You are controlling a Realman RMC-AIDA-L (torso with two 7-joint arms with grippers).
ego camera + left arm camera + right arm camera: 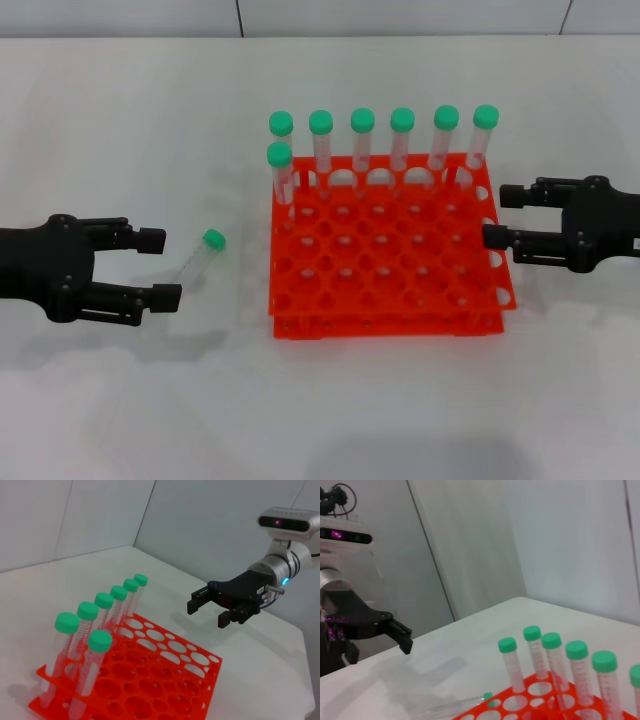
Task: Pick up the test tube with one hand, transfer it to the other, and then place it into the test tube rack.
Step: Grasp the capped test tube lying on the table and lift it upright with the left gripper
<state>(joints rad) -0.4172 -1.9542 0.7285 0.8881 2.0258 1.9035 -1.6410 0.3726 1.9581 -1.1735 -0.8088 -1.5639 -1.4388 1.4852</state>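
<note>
Rack (385, 265) of bright orange plastic, square and two-tiered, near the middle of the white counter (120, 400), its grid of round holes mostly unfilled. Seven upright tubes (361, 145) with green caps in it: six in the far row, plus one (281, 172) in the second row at the left corner. Eighth tube (198, 258), clear with a green cap, flat on the counter just left of the rack, cap toward the far side, touching neither rack nor tool. Left tool (152, 266), black, raised above the left edge of the counter, fingers spread wide with nothing between them, tips close to the lying tube's lower end. Right tool (497, 213), black, beside the rack's right edge near the far corner, likewise wide and holding nothing, fingers toward the rack.
</note>
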